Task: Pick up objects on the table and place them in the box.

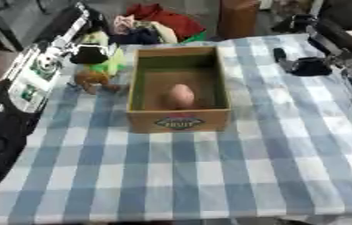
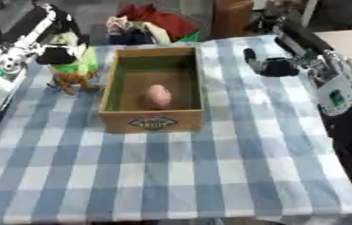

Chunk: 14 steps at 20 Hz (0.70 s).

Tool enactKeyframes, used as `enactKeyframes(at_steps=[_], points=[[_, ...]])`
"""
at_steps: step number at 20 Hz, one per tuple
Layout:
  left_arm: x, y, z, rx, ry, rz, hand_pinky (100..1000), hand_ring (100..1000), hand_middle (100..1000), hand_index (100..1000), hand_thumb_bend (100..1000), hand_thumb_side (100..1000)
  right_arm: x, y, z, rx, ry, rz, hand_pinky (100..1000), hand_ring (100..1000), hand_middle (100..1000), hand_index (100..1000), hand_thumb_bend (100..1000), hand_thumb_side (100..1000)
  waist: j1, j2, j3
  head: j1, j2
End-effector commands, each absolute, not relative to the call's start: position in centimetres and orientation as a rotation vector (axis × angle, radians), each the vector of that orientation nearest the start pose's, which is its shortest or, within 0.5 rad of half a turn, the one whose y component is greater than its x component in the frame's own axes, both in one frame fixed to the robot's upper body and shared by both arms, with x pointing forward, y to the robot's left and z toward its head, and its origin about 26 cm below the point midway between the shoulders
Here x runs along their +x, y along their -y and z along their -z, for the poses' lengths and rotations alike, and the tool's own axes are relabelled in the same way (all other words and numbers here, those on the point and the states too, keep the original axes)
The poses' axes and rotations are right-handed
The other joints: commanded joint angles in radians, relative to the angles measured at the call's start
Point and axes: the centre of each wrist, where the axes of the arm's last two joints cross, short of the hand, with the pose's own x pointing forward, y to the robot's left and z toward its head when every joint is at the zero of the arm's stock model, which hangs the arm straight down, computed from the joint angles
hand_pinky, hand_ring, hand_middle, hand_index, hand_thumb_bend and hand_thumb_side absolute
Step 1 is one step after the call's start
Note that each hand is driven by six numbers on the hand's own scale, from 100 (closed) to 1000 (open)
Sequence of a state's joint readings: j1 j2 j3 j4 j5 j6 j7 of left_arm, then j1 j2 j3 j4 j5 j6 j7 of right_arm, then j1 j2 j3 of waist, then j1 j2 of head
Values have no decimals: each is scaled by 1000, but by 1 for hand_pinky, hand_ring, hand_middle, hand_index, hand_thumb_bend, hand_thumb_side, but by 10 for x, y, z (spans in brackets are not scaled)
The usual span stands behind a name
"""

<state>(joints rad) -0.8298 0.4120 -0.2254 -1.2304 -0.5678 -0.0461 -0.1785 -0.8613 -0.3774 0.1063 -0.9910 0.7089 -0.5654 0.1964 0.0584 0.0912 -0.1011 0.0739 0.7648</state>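
Note:
A wooden box point(image 1: 180, 119) with a printed label on its front stands in the middle of the blue-and-white checked table point(image 1: 209, 176). Inside it lies a pinkish rounded object point(image 1: 180, 96). Just left of the box a green and orange toy point(image 1: 98, 74) stands with its orange legs on the cloth. My left hand point(image 1: 89, 55) is held just above the toy, fingers mostly closed. Above the cloth to the right of the box my right hand point(image 2: 274, 67) is held open, holding nothing.
Beyond the table's far edge lie a heap of red and mixed cloth point(image 1: 159, 19) and a brown upright thing point(image 1: 236, 17). My arms run along both table sides. The near half of the cloth holds no objects.

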Motion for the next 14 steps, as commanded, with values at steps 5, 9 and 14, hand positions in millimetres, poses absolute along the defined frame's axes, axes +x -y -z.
enactKeyframes(at_steps=[5,9,14], points=[[457,-205,-193,583,1777,1378,713,528,440,621,100,193,472,260,-178,-598,1977,-1536,795,792,753,780,100,223,0,-15,-11,9,-4],[459,-207,-188,568,1745,1428,796,722,685,800,188,289,472,261,-177,-592,1965,-1549,797,794,755,782,100,223,0,-14,-10,6,-4],[458,-210,-190,591,1783,1398,865,843,856,920,311,645,471,262,-178,-591,1963,-1546,797,794,755,790,100,225,-1,-14,-7,4,-5]])
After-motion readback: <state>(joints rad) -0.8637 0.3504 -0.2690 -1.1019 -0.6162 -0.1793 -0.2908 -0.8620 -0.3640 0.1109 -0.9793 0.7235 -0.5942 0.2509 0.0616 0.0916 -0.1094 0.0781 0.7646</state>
